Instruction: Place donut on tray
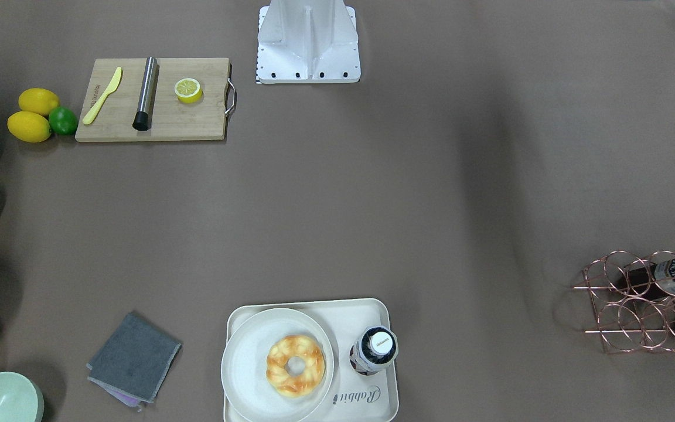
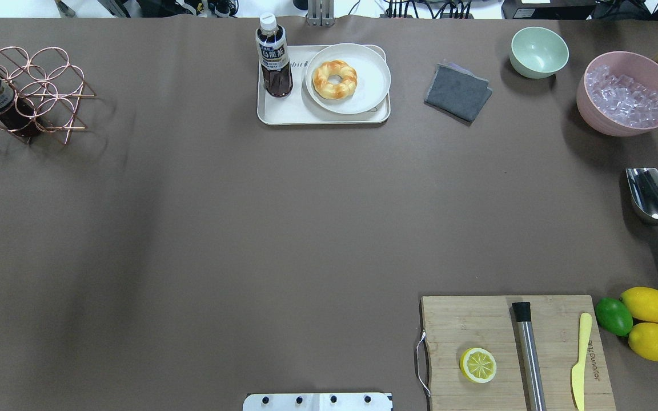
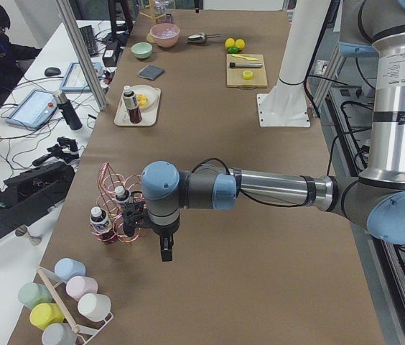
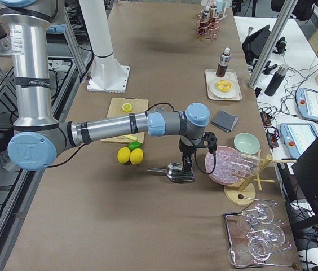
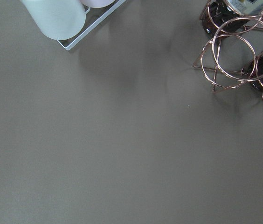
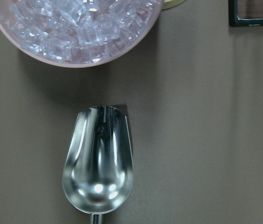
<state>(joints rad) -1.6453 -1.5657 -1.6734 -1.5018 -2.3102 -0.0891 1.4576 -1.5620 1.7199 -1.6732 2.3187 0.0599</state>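
The golden-orange donut (image 1: pixel 295 365) (image 2: pixel 334 79) lies on a round off-white plate (image 1: pixel 244 363) (image 2: pixel 370 74). The plate sits on the cream tray (image 1: pixel 354 317) (image 2: pixel 283 116) at the table's far middle edge. A dark bottle (image 2: pixel 273 57) also stands on the tray. My left gripper (image 3: pixel 166 248) shows only in the exterior left view, beside the copper wire rack (image 3: pixel 120 208) and far from the tray. My right gripper (image 4: pixel 188 166) shows only in the exterior right view, above the metal scoop (image 4: pixel 179 172). I cannot tell whether either is open or shut.
A grey cloth (image 2: pixel 457 92), a green bowl (image 2: pixel 538 51), a pink bowl of ice (image 2: pixel 626 94) and the scoop (image 2: pixel 653 202) are on the right. A cutting board (image 2: pixel 477 325) bears a lemon half (image 2: pixel 478 365). The wire rack (image 2: pixel 26 91) is far left.
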